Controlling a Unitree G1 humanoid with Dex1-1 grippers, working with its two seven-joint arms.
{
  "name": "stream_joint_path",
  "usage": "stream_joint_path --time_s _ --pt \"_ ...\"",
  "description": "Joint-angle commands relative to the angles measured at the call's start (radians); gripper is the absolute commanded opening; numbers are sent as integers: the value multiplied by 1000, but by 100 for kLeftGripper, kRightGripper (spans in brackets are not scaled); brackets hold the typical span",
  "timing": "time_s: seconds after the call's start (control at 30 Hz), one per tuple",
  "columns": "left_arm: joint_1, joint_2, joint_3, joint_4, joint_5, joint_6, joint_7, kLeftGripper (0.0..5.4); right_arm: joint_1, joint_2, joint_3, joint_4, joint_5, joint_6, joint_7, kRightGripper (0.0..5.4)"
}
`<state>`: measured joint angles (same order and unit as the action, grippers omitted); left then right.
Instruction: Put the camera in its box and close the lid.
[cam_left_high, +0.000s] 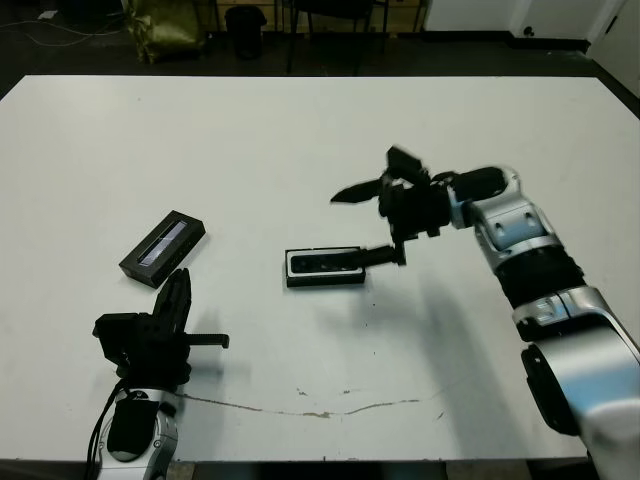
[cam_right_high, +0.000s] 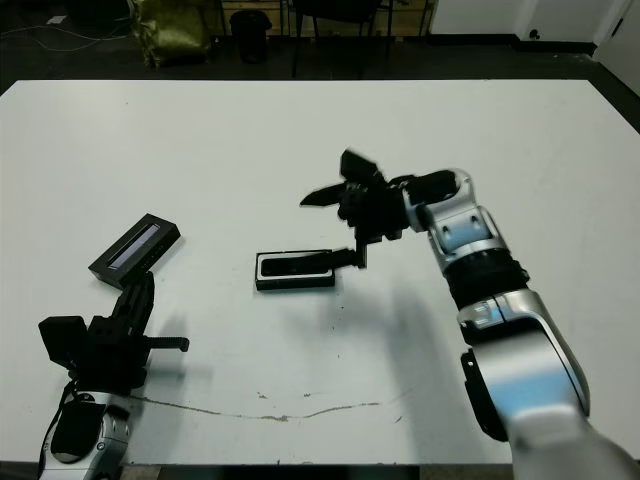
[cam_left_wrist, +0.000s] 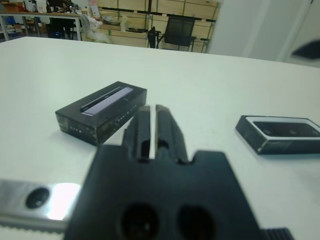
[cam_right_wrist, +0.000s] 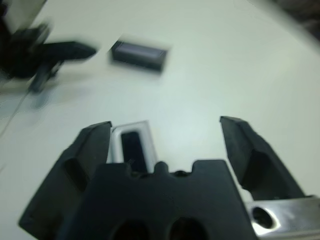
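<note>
The box (cam_left_high: 325, 267) lies near the middle of the white table (cam_left_high: 300, 130), its white lining showing around a dark bar, the camera (cam_left_high: 322, 263), lying inside it. The right gripper (cam_left_high: 365, 223) hovers just beside and above the box's right end with its two black fingers spread wide: one finger points out over the table well above the box, the other reaches down to the box's right end, where touching cannot be told from the head views. It holds nothing; in the right wrist view the box shows between the two open fingers, close to one, and the picture is blurred. The lid (cam_left_high: 163, 248) lies well apart to the left, flat on the table, its grey strip facing up. The left gripper (cam_left_high: 177, 297) rests low near the table's front edge, just in front of the lid, its fingers (cam_left_wrist: 167, 131) pressed nearly together with only a thin slit between them, gripping nothing and pointing toward the lid.
</note>
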<state>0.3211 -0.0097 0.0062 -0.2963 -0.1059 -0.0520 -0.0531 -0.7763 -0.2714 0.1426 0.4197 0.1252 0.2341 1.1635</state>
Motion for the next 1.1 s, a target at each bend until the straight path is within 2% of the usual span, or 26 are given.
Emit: stream_joint_path --time_s 0.03,0.2,0.37,0.47,0.63,0.8,0.9,0.97,1.1 --pt "13 7 1 11 6 8 -2 0 110 -1 -59 -145 48 61 -117 413" --pt "25 6 0 -37 15 55 15 0 248 -10 -116 -361 95 121 -274 298" --pt "17 20 23 -34 -16 18 -15 0 431 -15 -149 -548 83 79 -423 182" --pt "14 32 37 -43 -16 14 -22 0 541 0 -178 -642 111 93 -500 115" --pt "7 46 52 -58 -2 10 -26 0 724 34 -201 -705 127 1 -582 3" --pt "8 57 58 -85 -8 35 -27 0 887 99 -207 -746 159 -103 -642 1" --pt "11 69 60 -107 -4 60 -29 0 991 156 -176 -877 103 3 -816 1" --pt "9 79 64 -111 -1 66 -34 0 1024 175 -158 -934 96 67 -884 1" --pt "7 100 75 -127 -6 94 -44 0 1028 170 -139 -960 102 106 -919 1"
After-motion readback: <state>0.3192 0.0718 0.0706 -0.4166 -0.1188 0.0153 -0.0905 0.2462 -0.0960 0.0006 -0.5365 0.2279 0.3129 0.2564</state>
